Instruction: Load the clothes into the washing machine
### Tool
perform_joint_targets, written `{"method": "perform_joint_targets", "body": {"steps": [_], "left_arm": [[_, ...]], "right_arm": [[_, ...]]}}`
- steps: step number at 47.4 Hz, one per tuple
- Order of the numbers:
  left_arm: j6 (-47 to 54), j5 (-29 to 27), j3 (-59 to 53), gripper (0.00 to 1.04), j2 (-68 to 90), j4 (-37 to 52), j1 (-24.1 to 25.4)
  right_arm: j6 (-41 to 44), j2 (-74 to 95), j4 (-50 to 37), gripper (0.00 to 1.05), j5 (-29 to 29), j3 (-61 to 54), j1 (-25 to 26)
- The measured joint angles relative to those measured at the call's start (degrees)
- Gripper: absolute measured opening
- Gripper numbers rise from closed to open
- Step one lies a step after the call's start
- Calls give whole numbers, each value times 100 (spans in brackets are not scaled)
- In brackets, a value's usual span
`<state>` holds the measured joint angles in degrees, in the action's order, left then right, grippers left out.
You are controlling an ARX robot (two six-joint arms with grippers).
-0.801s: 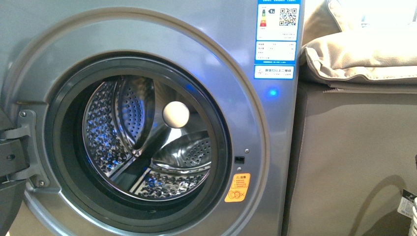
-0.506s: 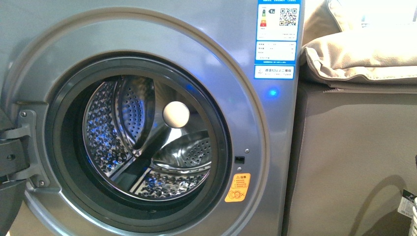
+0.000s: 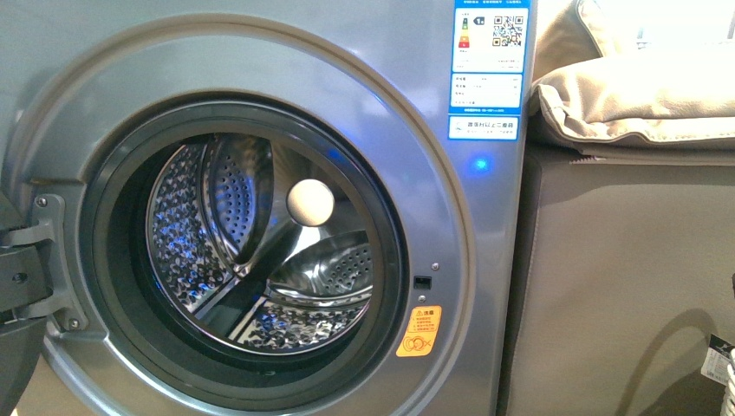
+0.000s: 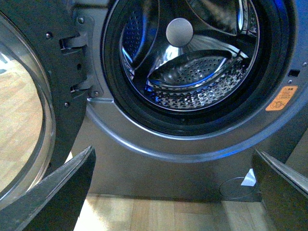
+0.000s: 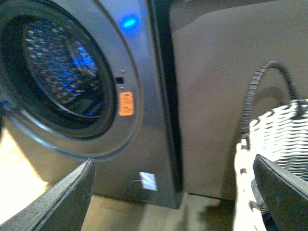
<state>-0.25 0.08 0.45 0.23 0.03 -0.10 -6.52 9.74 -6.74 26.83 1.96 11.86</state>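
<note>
The grey-silver washing machine (image 3: 416, 217) fills the front view, its porthole open onto the dimpled steel drum (image 3: 260, 260). The clothes are out of view in every frame. In the left wrist view my left gripper (image 4: 175, 192) is open, low in front of the washing machine (image 4: 192, 149) and below the drum (image 4: 192, 82), with nothing between its fingers (image 4: 57, 192). My right gripper (image 5: 175, 192) is open and empty too, near the floor by the right front corner of the washing machine (image 5: 139, 144). Neither arm shows in the front view.
The porthole door (image 4: 29, 120) stands swung open on the hinge (image 3: 35, 251) at the left. A grey-beige cabinet (image 3: 624, 277) with beige cushions (image 3: 641, 95) on top stands right of the machine. A white woven basket (image 5: 279, 130) stands by the right gripper. The floor (image 4: 144, 214) is pale wood.
</note>
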Motion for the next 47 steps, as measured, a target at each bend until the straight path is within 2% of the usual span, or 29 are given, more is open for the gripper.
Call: {"method": "perform_joint_targets", "body": {"steps": [3, 6, 10, 12, 20, 27, 36, 40, 44, 47], "left_arm": [[2, -15, 0, 98, 0, 0, -2], [0, -9, 0, 98, 0, 0, 0], [0, -9, 0, 98, 0, 0, 0], [0, -9, 0, 98, 0, 0, 0], [2, -9, 0, 98, 0, 0, 0], [2, -9, 0, 98, 0, 0, 0], [0, -9, 0, 98, 0, 0, 0], [2, -9, 0, 98, 0, 0, 0], [2, -9, 0, 98, 0, 0, 0], [0, -9, 0, 98, 0, 0, 0]], "right_arm": [[-345, 706, -660, 97, 1115, 179, 776], [-730, 1322, -1355, 97, 1897, 345, 1449], [-1327, 2280, -2498, 97, 2597, 632, 2308], [-1497, 2634, -2874, 97, 2708, 774, 2549], [-1812, 3569, -3620, 97, 2673, 1340, 3014], [-1480, 4343, -3386, 97, 2288, 1980, 3250], [-380, 5613, -1934, 97, 1860, 2715, 3458], [507, 6592, -1399, 97, 1587, 2889, 3567], [1353, 7628, -1342, 97, 1292, 3132, 3720], [1611, 8166, -1353, 97, 1180, 3344, 3810]]}}
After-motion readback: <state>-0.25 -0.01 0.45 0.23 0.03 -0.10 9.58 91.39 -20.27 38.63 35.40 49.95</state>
